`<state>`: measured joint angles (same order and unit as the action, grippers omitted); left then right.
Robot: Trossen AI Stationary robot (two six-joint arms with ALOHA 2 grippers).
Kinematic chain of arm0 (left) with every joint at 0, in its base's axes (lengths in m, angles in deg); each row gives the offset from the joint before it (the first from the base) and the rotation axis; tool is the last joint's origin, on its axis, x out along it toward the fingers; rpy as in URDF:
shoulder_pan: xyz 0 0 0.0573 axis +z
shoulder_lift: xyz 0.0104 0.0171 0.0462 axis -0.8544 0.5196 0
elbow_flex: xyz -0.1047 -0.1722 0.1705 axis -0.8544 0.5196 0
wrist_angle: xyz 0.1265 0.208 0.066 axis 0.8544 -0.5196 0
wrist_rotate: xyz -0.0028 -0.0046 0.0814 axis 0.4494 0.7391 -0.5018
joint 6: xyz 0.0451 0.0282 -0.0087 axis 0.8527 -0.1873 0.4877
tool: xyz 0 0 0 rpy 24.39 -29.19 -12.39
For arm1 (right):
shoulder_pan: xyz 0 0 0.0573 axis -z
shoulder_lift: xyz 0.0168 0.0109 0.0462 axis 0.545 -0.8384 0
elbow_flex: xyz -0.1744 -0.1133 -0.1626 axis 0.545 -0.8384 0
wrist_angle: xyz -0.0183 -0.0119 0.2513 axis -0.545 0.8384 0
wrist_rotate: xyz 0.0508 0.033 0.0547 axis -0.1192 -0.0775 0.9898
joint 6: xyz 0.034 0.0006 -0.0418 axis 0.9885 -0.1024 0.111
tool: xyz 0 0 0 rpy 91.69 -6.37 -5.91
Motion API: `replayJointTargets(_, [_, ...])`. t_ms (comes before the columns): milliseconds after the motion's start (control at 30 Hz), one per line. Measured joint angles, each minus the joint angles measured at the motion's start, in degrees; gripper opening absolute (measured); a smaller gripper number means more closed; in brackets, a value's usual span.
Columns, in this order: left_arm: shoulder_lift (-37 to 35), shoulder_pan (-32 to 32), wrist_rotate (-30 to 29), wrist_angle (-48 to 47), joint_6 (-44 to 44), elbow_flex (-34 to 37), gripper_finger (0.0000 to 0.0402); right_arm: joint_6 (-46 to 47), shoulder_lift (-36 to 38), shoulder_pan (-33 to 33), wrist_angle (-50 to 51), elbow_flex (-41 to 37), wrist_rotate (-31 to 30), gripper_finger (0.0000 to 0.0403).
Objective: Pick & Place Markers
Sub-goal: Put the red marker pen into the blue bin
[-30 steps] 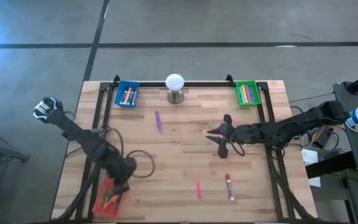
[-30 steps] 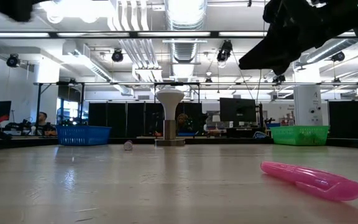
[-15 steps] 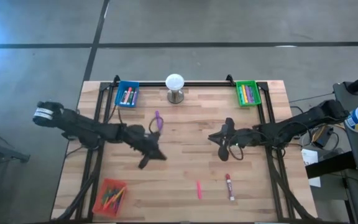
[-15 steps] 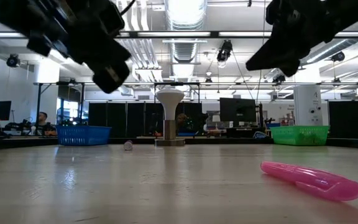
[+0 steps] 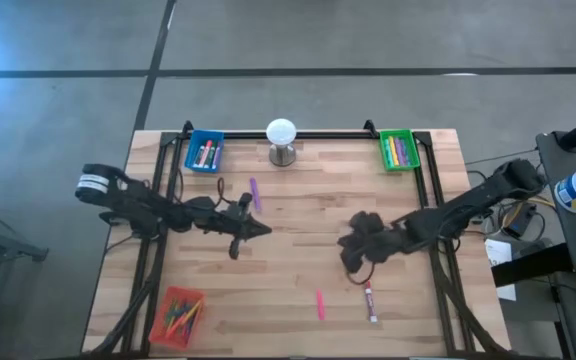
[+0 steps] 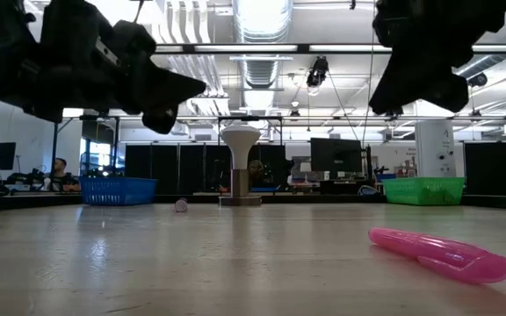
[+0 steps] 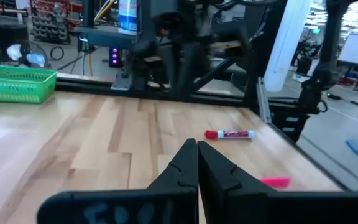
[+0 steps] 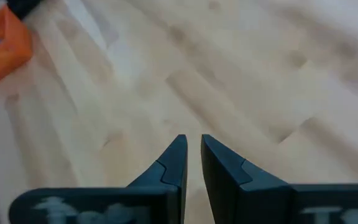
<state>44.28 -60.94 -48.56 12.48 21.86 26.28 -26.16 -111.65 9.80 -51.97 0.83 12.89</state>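
Only red marker [image 7: 229, 134] label seen, unreadable; left gripper [image 7: 197, 163] closed empty; right gripper [image 8: 192, 157] barely ajar, empty.

Bright, even light falls from ceiling fixtures [image 6: 262, 13], which blow out to white glare in the low view. There both arms read as black silhouettes against the lit room, and the near pink marker [image 6: 442, 254] is soft. The right wrist view is heavily blurred across the table [image 8: 241, 81]. A blue flare tints the high view's upper left corner.
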Motion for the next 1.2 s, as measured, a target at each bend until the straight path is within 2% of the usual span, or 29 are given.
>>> replayJointTargets(100, [2.3, 0.54, 0.0, 1.65, 0.61, 0.04, 0.0, 6.2, -6.05, -1.32, 2.63, 4.81, 3.61, 0.0043])
replayJointTargets(267, [4.83, 0.77, 0.02, 1.4, 0.67, -0.06, 0.0, 13.57, -16.14, -2.45, 11.52, 14.94, 12.88, 0.0057])
replayJointTargets(433, [5.27, 0.75, 0.02, 1.54, -0.55, -0.03, 0.0, 20.35, -24.31, -3.74, 24.85, 24.5, 19.65, 0.0095])
replayJointTargets(600, [5.25, 0.75, 0.36, 1.53, -1.52, -0.03, 0.0, 28.09, -28.31, -6.07, 35.63, 30.1, 26.77, 0.014])
replayJointTargets(733, [5.24, 0.74, 1.46, 1.5, -2.21, -0.03, 0.0, 32.21, -28.92, -6.59, 38.74, 29.62, 33.14, 0.0158])
replayJointTargets(1000, [5.24, 0.7, 2.78, 1.44, -3.0, 0.05, 0.0, 38.67, -28.85, -8.22, 37.66, 25.03, 34.89, 0.016])
replayJointTargets(1200, [5.24, 0.7, 2.77, 1.44, -3.7, 0.06, 0.0, 40.73, -28.81, -8.19, 28.86, 20.22, 34.36, 0.0155])
